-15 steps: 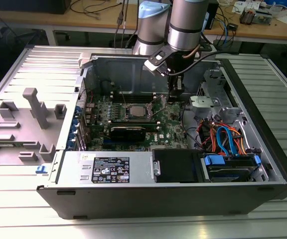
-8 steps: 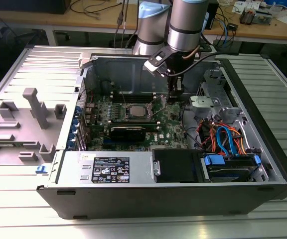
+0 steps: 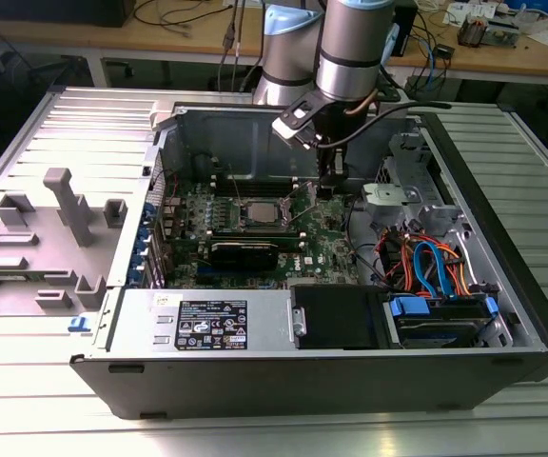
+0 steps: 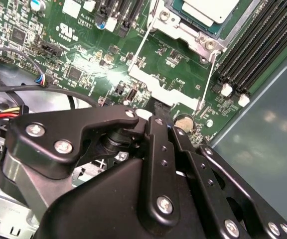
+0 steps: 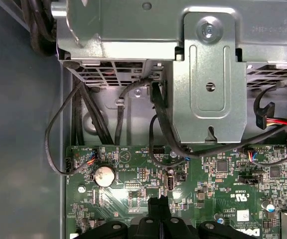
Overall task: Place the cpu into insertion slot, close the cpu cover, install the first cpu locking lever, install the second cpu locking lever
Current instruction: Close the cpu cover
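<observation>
The cpu (image 4: 208, 9), a flat chip with a dull silver top, lies in the insertion slot (image 3: 258, 211) on the green board. The silver-grey cpu cover (image 4: 183, 37) stands open, tilted up off it. The cover's two thin sides run out over the board. My gripper (image 3: 329, 190) hangs low over the board, toward the exterior view's right of the slot and apart from it. Both wrist views show its black fingers pressed together with nothing between them (image 5: 159, 201) (image 4: 158, 107), close to a coin cell (image 5: 103, 175).
A grey metal drive cage (image 5: 211, 84) with black cables (image 5: 158, 114) stands just beyond the board's edge. Long black memory slots (image 4: 263, 45) flank the socket. The power supply (image 3: 217, 324) and a drive bay with blue and orange cables (image 3: 436, 271) fill the case front.
</observation>
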Controlling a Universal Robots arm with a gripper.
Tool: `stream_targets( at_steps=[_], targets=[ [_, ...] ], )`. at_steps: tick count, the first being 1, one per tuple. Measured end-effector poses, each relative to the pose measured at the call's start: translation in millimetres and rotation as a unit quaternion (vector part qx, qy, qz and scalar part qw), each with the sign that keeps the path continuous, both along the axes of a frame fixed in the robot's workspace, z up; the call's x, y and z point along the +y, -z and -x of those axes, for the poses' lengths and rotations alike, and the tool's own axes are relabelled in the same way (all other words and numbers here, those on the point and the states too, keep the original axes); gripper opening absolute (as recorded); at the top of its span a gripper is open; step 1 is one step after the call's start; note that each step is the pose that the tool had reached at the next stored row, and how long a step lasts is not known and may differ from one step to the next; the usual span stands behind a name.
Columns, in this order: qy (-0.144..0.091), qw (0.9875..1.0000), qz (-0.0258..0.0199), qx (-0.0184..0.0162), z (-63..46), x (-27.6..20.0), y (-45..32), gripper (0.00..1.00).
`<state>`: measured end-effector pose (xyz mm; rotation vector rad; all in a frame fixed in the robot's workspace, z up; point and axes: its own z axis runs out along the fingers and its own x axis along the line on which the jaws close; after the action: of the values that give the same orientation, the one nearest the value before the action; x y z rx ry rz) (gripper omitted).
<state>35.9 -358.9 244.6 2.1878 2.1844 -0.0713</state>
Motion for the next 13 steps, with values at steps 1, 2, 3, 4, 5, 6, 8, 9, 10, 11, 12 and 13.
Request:
stream_targets(
  at_steps=[1,2,3,4,5,6,8,9,10,11,12,13],
  targets=[
    [0.0,1.0,0.0,0.0,0.0,0.0,0.0,0.11],
    [0.0,1.0,0.0,0.0,0.0,0.0,0.1,0.11],
    [0.0,1.0,0.0,0.0,0.1,0.0,0.1,0.11],
    [0.0,1.0,0.0,0.0,0.3,0.0,0.1,0.11],
    [0.0,1.0,0.0,0.0,0.7,0.0,0.1,0.11],
    [0.0,1.0,-0.0001,0.0,0.9,0.0,0.1,0.11],
    [0.0,1.0,0.0,0.0,1.7,0.0,0.1,0.11],
    [0.0,1.0,-0.0001,0.0,2.4,0.0,0.1,0.11],
    [0.0,1.0,-0.0001,0.0,3.7,0.0,0.1,0.11],
    [0.0,1.0,0.0,0.0,4.8,0.0,0.1,0.11],
    [0.0,1.0,0.0,0.0,6.5,0.0,0.1,0.11],
    [0.0,1.0,0.0,0.0,7.6,0.0,0.1,0.11]
  ],
)
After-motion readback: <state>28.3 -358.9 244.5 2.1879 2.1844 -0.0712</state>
